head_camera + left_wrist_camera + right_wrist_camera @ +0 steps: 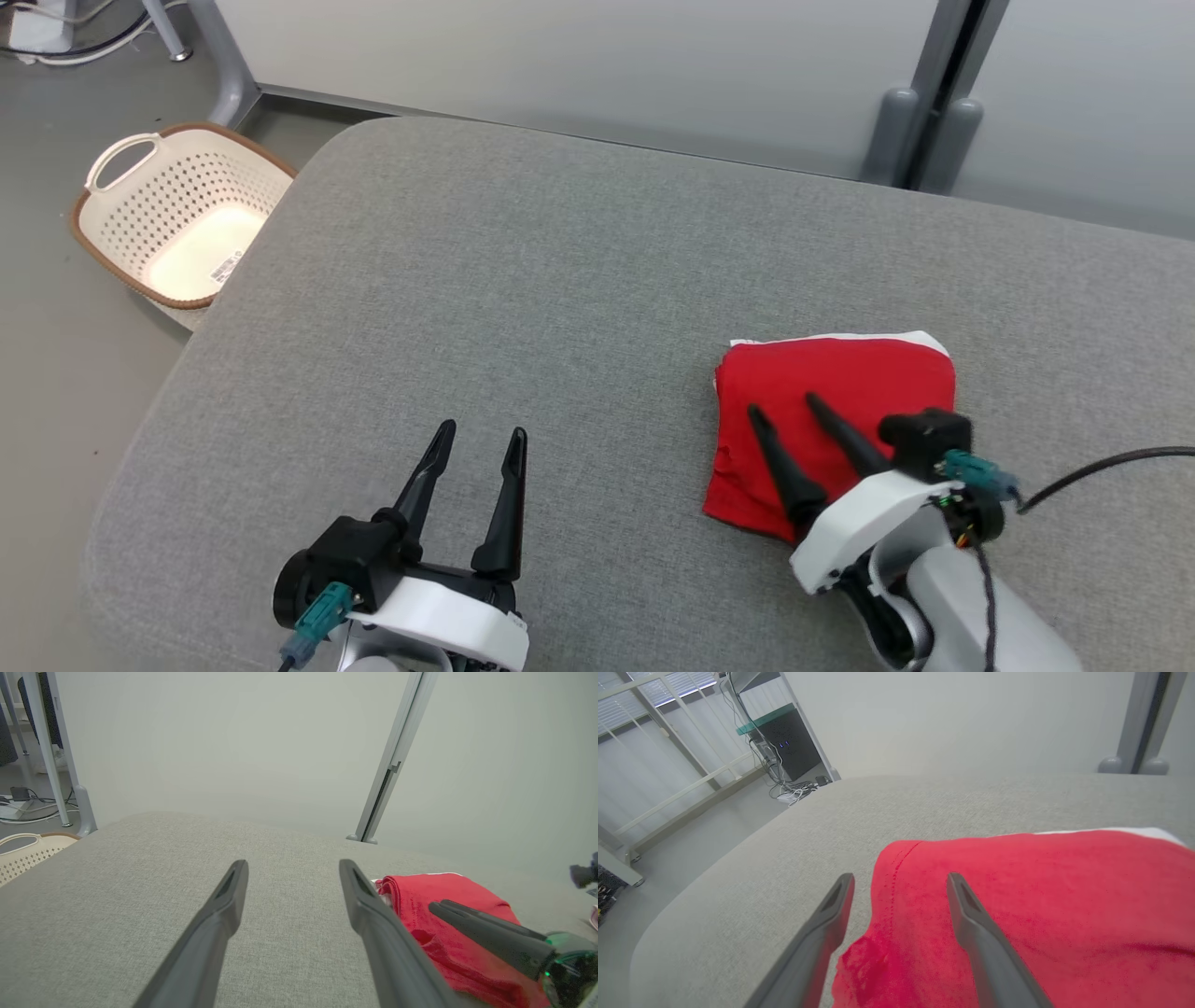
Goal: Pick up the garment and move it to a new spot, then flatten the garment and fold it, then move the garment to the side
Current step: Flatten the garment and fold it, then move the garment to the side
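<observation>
Over on the right half of the grey worktop (560, 280), toward the near edge, sits the red garment (840, 392). It's already folded into a squarish stack, with a white layer (924, 338) peeking out along the far side. Off the worktop's far-left corner there's a perforated laundry basket (131, 210) on the floor. The right pincer (780, 403) is released, jaws wide, hanging over the garment's near-left corner. The left pincer (484, 428) is released too and holds nothing, over bare worktop by the near edge, well apart from the cloth.

What could go sideways, guessing from this: if the stack has yet to go to the side, a pinch at that one corner would probably catch just the top layer and peel the fold open. The corner also looks puckered, so a finger brushing it could flip it over.

View differences: the head view gives most of the outline plus the basket. The right wrist view shows the rumpled corner (864, 956) and hem stitching (896, 872) up close, with the fingers straddling the garment's left edge. The left wrist view shows the stacked fold edges (387, 889) side-on. None of the views settles whether the right fingers touch the cloth.
</observation>
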{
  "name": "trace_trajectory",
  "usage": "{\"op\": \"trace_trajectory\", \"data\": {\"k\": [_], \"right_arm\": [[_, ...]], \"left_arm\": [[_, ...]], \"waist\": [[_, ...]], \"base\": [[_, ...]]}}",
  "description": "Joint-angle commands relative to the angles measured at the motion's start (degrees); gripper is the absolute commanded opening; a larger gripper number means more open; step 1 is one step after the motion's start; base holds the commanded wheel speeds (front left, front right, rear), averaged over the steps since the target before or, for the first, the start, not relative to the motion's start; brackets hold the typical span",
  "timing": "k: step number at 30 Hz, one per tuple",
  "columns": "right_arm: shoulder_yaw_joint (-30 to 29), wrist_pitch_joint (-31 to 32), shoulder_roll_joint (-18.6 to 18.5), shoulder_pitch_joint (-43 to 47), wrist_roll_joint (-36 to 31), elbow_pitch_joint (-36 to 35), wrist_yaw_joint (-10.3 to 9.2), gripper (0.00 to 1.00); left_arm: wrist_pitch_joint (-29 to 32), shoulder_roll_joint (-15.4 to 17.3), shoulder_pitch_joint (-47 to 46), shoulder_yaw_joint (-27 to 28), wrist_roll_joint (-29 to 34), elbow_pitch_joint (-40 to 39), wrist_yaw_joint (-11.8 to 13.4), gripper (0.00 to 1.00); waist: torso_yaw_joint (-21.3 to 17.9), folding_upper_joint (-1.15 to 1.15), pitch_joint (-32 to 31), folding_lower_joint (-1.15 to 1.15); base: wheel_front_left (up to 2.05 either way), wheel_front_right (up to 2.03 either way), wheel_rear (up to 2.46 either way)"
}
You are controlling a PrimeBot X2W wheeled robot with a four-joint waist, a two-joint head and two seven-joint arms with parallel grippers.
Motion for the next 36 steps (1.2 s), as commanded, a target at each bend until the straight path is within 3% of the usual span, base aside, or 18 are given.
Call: {"op": "trace_trajectory", "data": {"k": [1, 6, 11, 19, 36], "right_arm": [[-1.22, -2.04, -1.44, -0.44, -1.08, -0.75, -0.02, 1.00], [-7.38, -6.29, -4.94, -0.04, -8.54, -4.02, -0.02, 1.00], [-15.32, -7.44, -6.00, 3.82, -18.28, -10.57, -0.02, 1.00], [-25.96, -7.52, -1.79, 13.41, -29.30, -23.08, -0.02, 1.00], [-27.14, -7.54, 2.28, 18.39, -32.36, -25.53, -0.02, 1.00]], "left_arm": [[-0.10, 0.20, -0.98, 0.63, 0.43, -0.38, -0.21, 1.00], [-0.10, 0.21, -1.49, 2.31, 1.13, -2.26, -0.41, 1.00], [-0.10, 0.22, -2.31, 4.06, 1.42, -4.72, -0.01, 1.00], [-0.10, 0.22, -1.37, 5.05, 3.40, -5.35, -0.34, 1.00], [-0.10, 0.21, 0.56, 4.50, 4.89, -5.37, 0.84, 1.00]], "waist": [[-1.34, 0.00, -0.62, 0.00], [-4.26, 0.00, -1.10, 0.00], [-7.01, 0.00, -1.40, 0.00], [-10.69, 0.00, -1.44, 0.00], [-12.54, 0.00, -1.61, 0.00]], "base": [[0.00, 0.00, 0.00], [0.00, 0.00, 0.00], [0.00, 0.00, 0.00], [0.00, 0.00, 0.00], [0.00, 0.00, 0.00]]}}
